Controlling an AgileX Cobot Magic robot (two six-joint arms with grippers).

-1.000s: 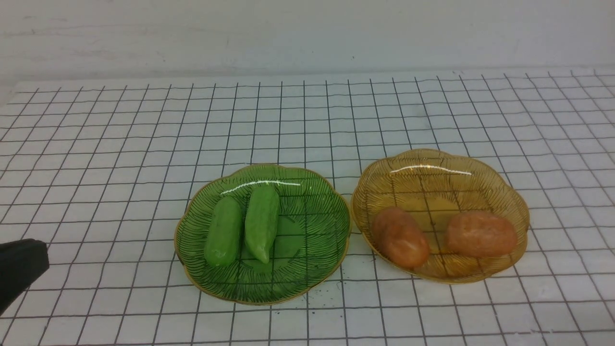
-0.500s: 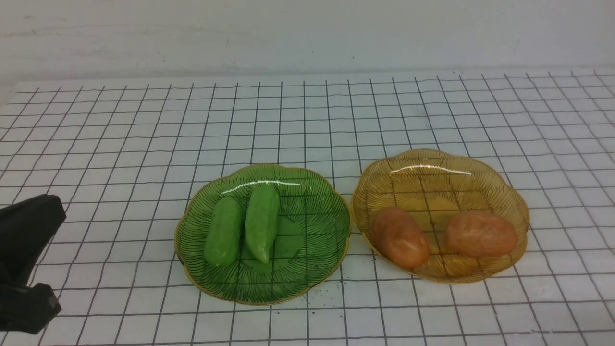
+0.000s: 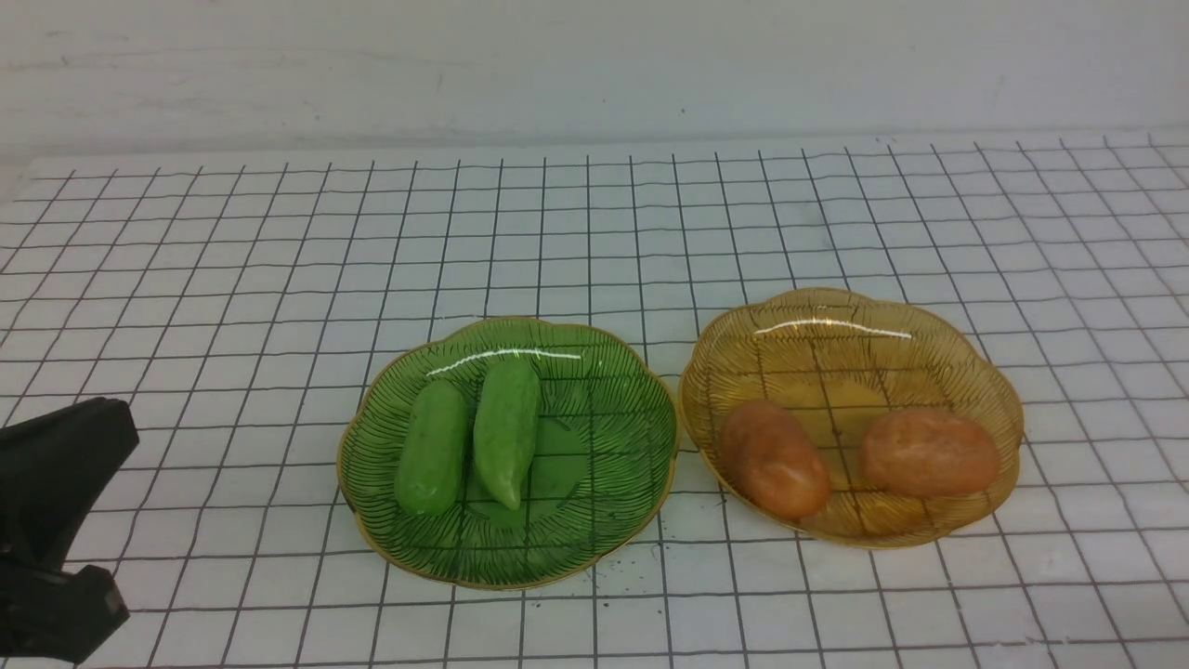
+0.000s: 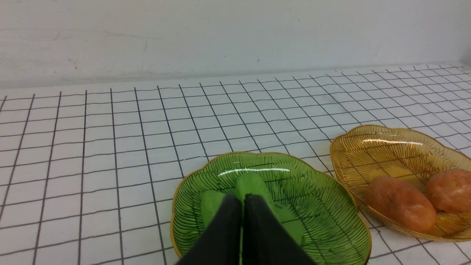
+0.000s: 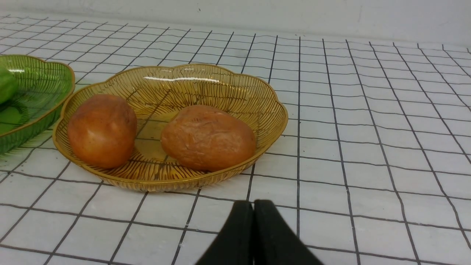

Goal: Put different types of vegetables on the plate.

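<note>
Two light-green cucumbers [image 3: 432, 448] [image 3: 506, 432] lie side by side on the green glass plate [image 3: 604, 437]. Two orange-brown potatoes [image 3: 774, 458] [image 3: 929, 452] rest on the amber glass plate [image 3: 836, 344] to its right. My left gripper [image 4: 243, 197] is shut and empty, hovering on the near side of the green plate [image 4: 320, 206], its fingers hiding part of both cucumbers [image 4: 252, 182]. The left arm's black body [image 3: 56, 520] shows at the front view's lower left. My right gripper [image 5: 253, 202] is shut and empty, low over the cloth in front of the amber plate [image 5: 206, 84] with its potatoes [image 5: 102, 129] [image 5: 208, 138].
Both plates stand almost rim to rim on a white cloth with a black grid. A pale wall runs behind the table's far edge. The green plate's edge [image 5: 40, 84] shows beside the amber one in the right wrist view.
The left arm has come up and further into the front view from the lower left corner. Plates and vegetables have not moved.
</note>
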